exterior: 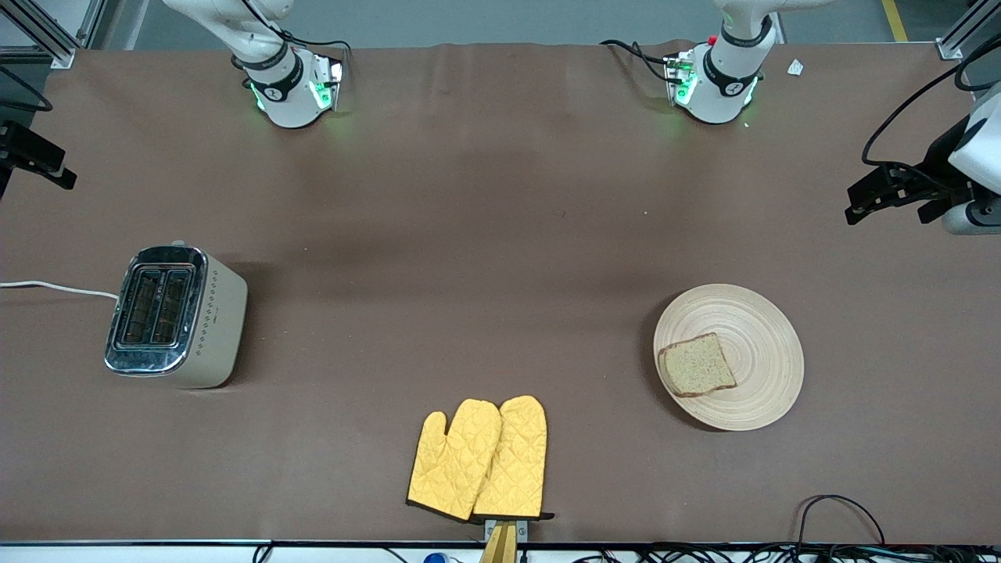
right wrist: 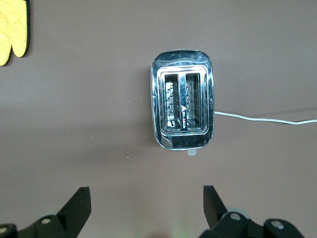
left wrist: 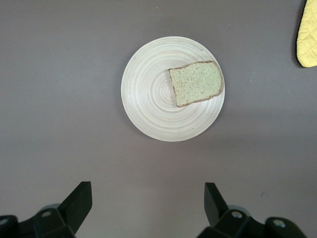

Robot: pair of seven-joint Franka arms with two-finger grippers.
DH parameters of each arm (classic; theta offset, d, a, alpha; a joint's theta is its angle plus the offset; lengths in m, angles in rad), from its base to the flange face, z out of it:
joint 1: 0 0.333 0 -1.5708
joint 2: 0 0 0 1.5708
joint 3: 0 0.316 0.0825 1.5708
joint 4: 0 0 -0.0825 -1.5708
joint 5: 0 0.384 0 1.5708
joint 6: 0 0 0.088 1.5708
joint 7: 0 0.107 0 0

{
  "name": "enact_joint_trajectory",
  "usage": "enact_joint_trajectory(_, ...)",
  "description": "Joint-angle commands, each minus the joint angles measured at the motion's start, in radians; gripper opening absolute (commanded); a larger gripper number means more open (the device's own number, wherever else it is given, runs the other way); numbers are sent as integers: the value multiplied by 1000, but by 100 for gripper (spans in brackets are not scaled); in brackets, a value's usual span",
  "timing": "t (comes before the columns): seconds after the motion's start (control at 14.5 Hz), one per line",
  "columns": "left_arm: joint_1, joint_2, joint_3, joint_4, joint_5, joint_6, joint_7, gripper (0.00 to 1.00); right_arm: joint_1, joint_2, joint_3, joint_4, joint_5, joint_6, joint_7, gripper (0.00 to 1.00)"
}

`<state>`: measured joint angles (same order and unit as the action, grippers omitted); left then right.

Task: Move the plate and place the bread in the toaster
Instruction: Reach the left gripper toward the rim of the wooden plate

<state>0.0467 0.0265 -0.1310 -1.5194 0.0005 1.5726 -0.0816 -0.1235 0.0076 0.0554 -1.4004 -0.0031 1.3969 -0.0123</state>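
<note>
The pale wooden plate (exterior: pixel 751 328) lies toward the left arm's end of the table, with the slice of brown bread (exterior: pixel 697 365) flat on its edge. Both also show in the left wrist view: the plate (left wrist: pixel 148 94) and the bread (left wrist: pixel 197 83). The cream toaster (exterior: pixel 176 317) stands toward the right arm's end with both slots empty, and it shows from above in the right wrist view (right wrist: pixel 183 99). My left gripper (left wrist: pixel 147 198) is open and empty, high over the table beside the plate (exterior: pixel 860 205). My right gripper (right wrist: pixel 146 201) (exterior: pixel 47 166) is open and empty, high above the table near the toaster.
A pair of yellow oven mitts (exterior: pixel 481 457) lies at the table edge nearest the front camera, between toaster and plate. The toaster's white cord (exterior: pixel 55 288) runs off the table end. Cables hang along the front edge.
</note>
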Motion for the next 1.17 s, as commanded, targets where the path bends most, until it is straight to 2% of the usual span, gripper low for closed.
enact_joint_trajectory(0.0,5,-14,-4,4,1,-22,-13,100,-12,-2,6,-5,5,-2,-12,100)
enact_joint_trajectory(0.21,15,19,-1,42,3,-22,-9,100,-12,-2,6,-5,5,-2,-12,100)
enact_joint_trajectory(0.48,34,122,10,59,-16,-6,0,100,-13,-2,6,-6,5,-2,-12,100)
enact_joint_trajectory(0.83,83,242,10,56,-26,121,52,100,-10,0,6,-6,5,-2,-12,100)
enact_joint_trajectory(1.1,153,369,10,51,-187,225,105,100,-1,0,9,-6,5,-4,-11,100)
